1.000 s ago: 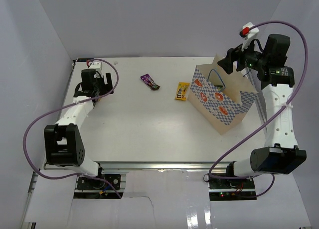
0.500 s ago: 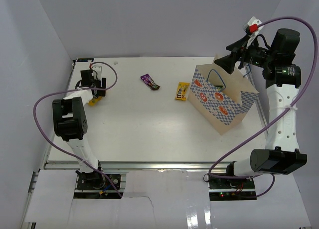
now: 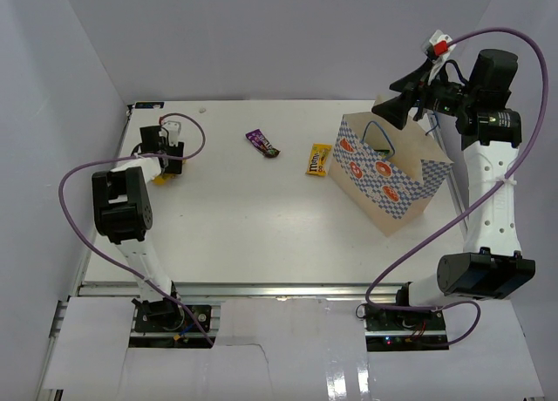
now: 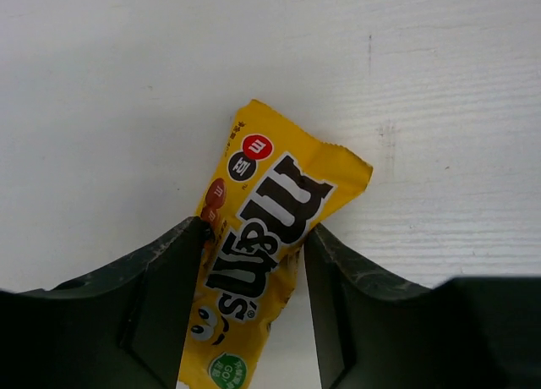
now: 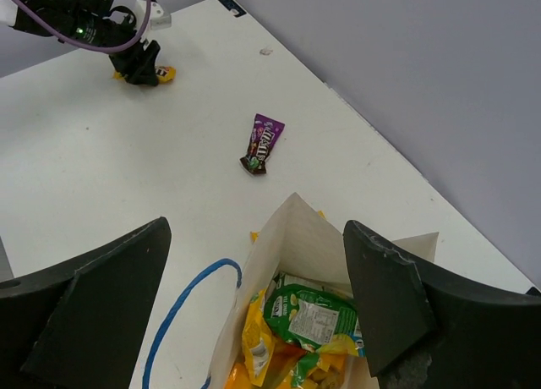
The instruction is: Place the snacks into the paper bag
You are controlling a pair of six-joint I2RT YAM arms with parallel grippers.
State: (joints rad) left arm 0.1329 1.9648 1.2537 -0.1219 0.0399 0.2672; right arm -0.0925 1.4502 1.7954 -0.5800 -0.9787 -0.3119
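Left claw (image 4: 255,230) spread, straddling yellow pack (image 4: 283,182)

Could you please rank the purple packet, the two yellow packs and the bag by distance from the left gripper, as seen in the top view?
1. Yellow pack, far left, right at the left gripper.
2. Purple packet, left of centre, towards the far edge.
3. Second yellow pack, centre, just left of the bag.
4. Bag, right side.
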